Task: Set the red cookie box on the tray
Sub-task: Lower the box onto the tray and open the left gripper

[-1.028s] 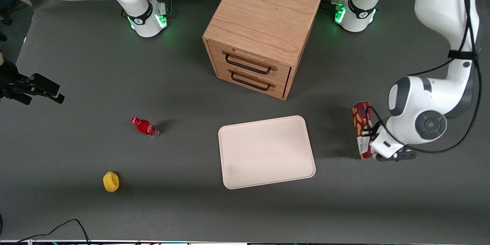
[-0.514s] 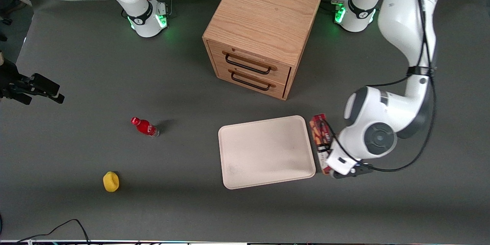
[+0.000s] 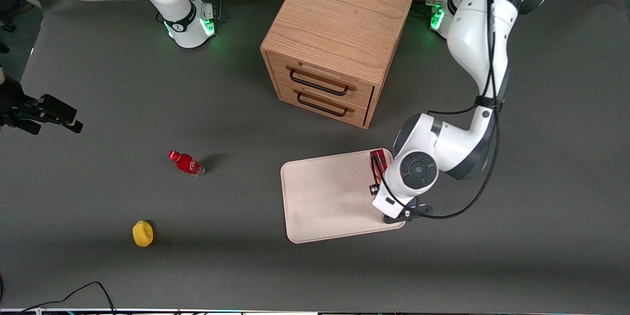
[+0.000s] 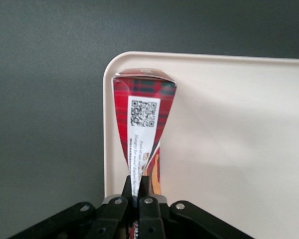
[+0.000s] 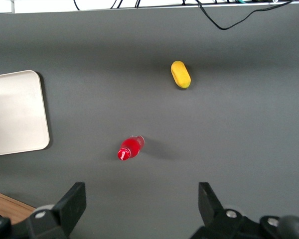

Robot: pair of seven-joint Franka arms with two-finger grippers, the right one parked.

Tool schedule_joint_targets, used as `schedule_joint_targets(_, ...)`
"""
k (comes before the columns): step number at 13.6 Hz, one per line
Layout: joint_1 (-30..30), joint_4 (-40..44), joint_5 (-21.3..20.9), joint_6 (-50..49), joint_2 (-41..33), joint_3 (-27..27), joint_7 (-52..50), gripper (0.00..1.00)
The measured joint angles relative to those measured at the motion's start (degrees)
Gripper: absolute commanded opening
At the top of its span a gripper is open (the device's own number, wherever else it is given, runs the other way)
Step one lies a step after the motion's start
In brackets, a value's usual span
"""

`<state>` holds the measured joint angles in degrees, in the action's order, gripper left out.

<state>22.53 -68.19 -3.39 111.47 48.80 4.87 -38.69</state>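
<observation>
— Where is the left arm's gripper (image 4: 136,191) at this moment?

— Over the edge of the tray (image 3: 325,197) that lies toward the working arm's end of the counter (image 3: 98,83), right of centre in the front frame. Its black fingers (image 4: 127,188) are pinched narrow on the red cookie box (image 4: 142,119), which they hold near the middle of its length.

— And the box itself?

— Above the tray's corner nearest the wooden drawer cabinet (image 3: 337,39), just inside the rim. In the front view only a sliver of it (image 3: 377,165) shows past the white wrist. Whether it touches the tray surface cannot be told.

— Can any writing be read on it?

— The wrist camera shows red tartan print, a white label patch with a QR code at its head and lines of small black text beneath, too fine to read. A strip of orange-tan cookie picture shows close to the fingers. No brand name is legible.

— What else lies on the counter?

— A small red bottle (image 3: 186,163), left of centre in the front frame toward the parked arm's end, and a yellow object (image 3: 142,233) at lower left, nearer the front camera. The cabinet with two black drawer handles stands top centre.
</observation>
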Motion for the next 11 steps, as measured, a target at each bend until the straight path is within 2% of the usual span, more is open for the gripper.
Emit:
schedule_joint_targets(1,0.0,0.06,-0.42,0.0,-0.08,-0.05,0.0,0.0)
schedule_joint_targets(2,-0.01,0.05,-0.48,0.02,-0.04,-0.11,0.0,0.45)
schedule_joint_targets(3,0.0,0.05,-0.48,0.09,-0.04,-0.11,0.0,0.99)
schedule_joint_targets(7,-0.02,-0.01,-1.17,0.68,0.13,-0.37,-0.03,1.0)
schedule_joint_targets(11,-1.87,5.24,-1.17,-12.7,-2.16,-0.95,0.01,1.0)
